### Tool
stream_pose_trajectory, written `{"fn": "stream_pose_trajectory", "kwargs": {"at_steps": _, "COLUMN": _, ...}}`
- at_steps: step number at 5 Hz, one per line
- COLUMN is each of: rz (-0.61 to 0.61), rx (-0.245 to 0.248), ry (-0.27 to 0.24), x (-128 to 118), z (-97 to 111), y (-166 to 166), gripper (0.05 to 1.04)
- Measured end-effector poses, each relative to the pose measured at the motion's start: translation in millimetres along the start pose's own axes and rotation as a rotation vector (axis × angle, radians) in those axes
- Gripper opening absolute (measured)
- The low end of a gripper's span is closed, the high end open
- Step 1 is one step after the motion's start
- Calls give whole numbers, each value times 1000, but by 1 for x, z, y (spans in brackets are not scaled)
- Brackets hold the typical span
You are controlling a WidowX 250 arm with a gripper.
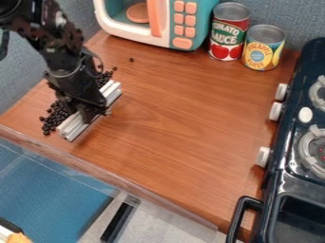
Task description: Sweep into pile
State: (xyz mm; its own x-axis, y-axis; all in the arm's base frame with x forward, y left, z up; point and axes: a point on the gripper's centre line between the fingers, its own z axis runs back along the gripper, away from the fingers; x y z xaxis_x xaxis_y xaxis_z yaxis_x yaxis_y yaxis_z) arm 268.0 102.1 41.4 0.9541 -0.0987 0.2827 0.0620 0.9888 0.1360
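OK so the end effector (pixel 90 113) is closed on the middle of a whitish bar (pixel 73 126), over on the left part of the counter (pixel 171 114). The bar slants roughly along the left edge, its lower end near the front edge. The dark beans (pixel 58 115) are mostly in a long, messy strip between the bar and that left edge, trailing up past the bar's top end. There's also one stray bean (pixel 131 60) off on its own, toward the toy microwave (pixel 179 21) at the back edge.

I'd call this the sweeping step, bar in hand, with the beans more a band than a proper pile. Next move, imo: lift the bar clear, set it down flat beyond the stray, then push back toward the main bunch. Too high and beans slip under it.
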Motion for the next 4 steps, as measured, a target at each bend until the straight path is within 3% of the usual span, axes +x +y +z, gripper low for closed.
{"fn": "stream_pose_trajectory", "kwargs": {"at_steps": 1, "rz": -14, "rx": -35, "ry": -7, "x": 17, "z": 10, "y": -23, "gripper": 349}}
{"fn": "stream_pose_trajectory", "kwargs": {"at_steps": 2, "rz": -14, "rx": 1, "ry": 0, "x": 38, "z": 5, "y": -50, "gripper": 349}}
{"fn": "stream_pose_trajectory", "kwargs": {"at_steps": 3, "rz": 70, "rx": 112, "ry": 76, "x": 55, "z": -25, "y": -71, "gripper": 349}}
{"fn": "stream_pose_trajectory", "kwargs": {"at_steps": 4, "rz": 230, "rx": 192, "ry": 121, "x": 84, "z": -36, "y": -81, "gripper": 350}}
